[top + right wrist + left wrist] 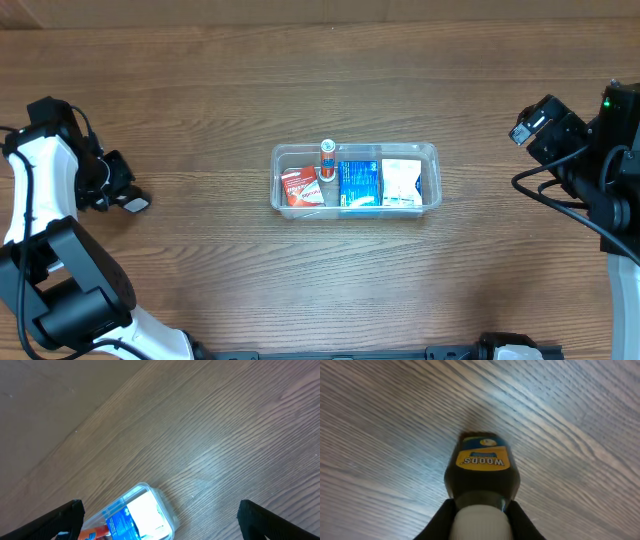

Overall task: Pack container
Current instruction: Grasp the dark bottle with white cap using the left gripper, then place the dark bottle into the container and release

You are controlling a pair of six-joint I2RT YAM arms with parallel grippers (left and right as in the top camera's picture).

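The clear plastic container (432,150) sits mid-table holding a red box (297,186), an orange tube (327,159), a blue box (359,184) and a white box (401,183). It also shows in the right wrist view (165,502). My left gripper (128,198) is at the far left of the table, shut on a dark bottle (482,470) with a yellow-and-blue "WOODS" label and a white cap (480,522). The fingers clamp at the bottle's cap. My right gripper (160,520) is open and empty, raised at the far right, well apart from the container.
The table is brown wood grain (300,90). The arm bases stand at the front edge, left and right of its middle.
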